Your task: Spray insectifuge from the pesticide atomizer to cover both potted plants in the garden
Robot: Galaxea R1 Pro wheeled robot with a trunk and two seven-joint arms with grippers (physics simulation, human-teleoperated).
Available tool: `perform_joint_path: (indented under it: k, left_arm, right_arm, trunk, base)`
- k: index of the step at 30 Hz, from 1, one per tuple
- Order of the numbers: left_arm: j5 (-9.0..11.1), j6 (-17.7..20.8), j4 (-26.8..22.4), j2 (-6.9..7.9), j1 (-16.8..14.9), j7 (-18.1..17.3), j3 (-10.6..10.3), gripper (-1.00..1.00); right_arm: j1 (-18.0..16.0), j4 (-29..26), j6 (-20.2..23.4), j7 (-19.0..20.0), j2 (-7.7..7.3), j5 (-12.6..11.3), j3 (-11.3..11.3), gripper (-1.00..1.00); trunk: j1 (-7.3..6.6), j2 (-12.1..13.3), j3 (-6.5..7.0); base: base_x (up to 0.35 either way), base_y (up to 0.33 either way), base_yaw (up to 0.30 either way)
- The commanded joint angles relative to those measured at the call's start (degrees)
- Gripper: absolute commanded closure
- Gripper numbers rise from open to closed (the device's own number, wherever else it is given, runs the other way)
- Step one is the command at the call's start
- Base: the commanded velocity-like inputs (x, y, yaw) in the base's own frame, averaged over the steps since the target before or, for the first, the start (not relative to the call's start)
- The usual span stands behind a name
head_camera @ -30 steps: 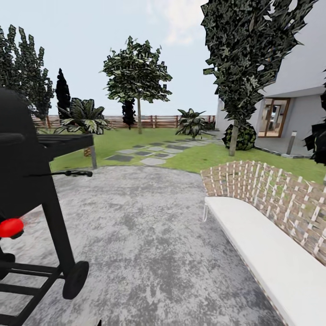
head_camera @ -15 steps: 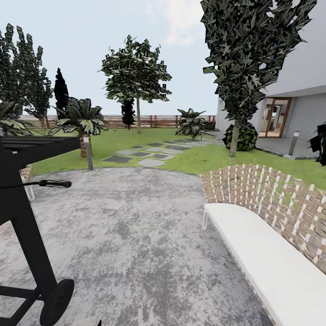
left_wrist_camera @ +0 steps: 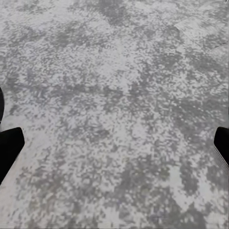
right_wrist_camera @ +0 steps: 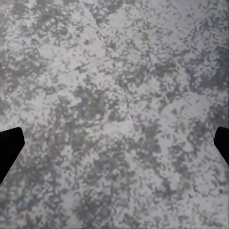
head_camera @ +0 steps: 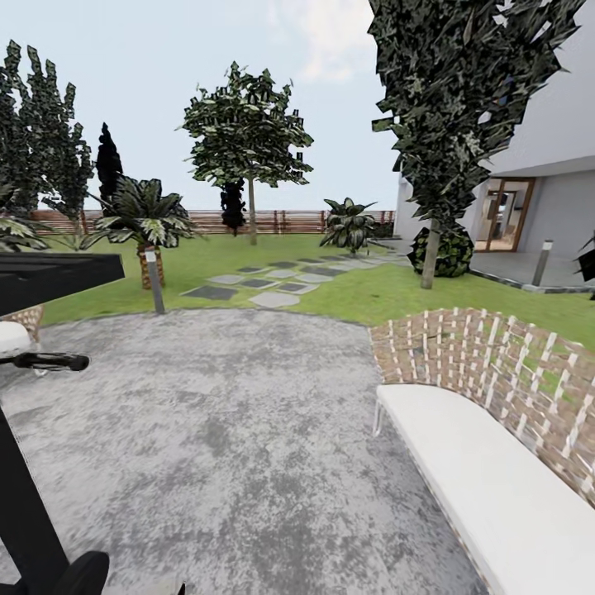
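You stood on the round grey speckled patio point(head_camera: 248, 430) of the garden point(head_camera: 372, 289), w/ a black metal grill point(head_camera: 33, 281) close on your left and a woven-back seat with a white cushion point(head_camera: 496, 479) close on your right. Ahead, grey stepping slabs point(head_camera: 273, 285) crossed the green lawn toward the brown slatted fence point(head_camera: 281, 220).

Left hand point(left_wrist_camera: 114, 143) was wide, its dark tips at opp. edges of the wrist view over bare paving. Right hand point(right_wrist_camera: 114, 143) was the same: wide, nothing held.

Where the slim dark-green atomizer w/ red top sat, I couldn't tell from these views, so the step was prob. still search & approach.

To do it well:
- Steer down the gap btw grill and seat, and mind the grill's wheel near your base.
- Don't mistake the grey bollard lamp point(head_camera: 154, 281) by the small palm point(head_camera: 145, 215) for the bottle.
- Scan the lawn edges low, since the bottle is tiny.
- Keep both hands wide and tucked till you're parked near it.
- Stop square-on before reaching.
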Motion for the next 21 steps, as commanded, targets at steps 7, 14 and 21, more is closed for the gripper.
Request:
perform_joint_path:
  k: [7,14,21]
  left_arm:
    - [0.18,-0.18,0.05,0.00,-0.03,0.04,-0.02,-1.00]
    - [0.18,-0.18,0.06,0.00,-0.03,0.04,-0.02,-1.00]
    - [0.18,-0.18,0.04,0.00,-0.03,0.04,-0.02,-1.00]
  right_arm:
    - [0.00,-0.07,0.34,0.01,0.02,-0.02,-0.04,-1.00]
    - [0.00,-0.04,0.34,-0.02,0.03,-0.02,-0.03,-1.00]
    - [0.00,-0.04,0.34,-0.01,0.03,-0.02,0.01,-1.00]
  trunk:
    - [0.03,-0.02,-0.06]
    - [0.03,-0.02,-0.06]
    - [0.03,-0.02,-0.06]
  base:
    - [0.338,0.000,0.000]
    - [0.338,0.000,0.000]
    - [0.338,0.000,0.000]
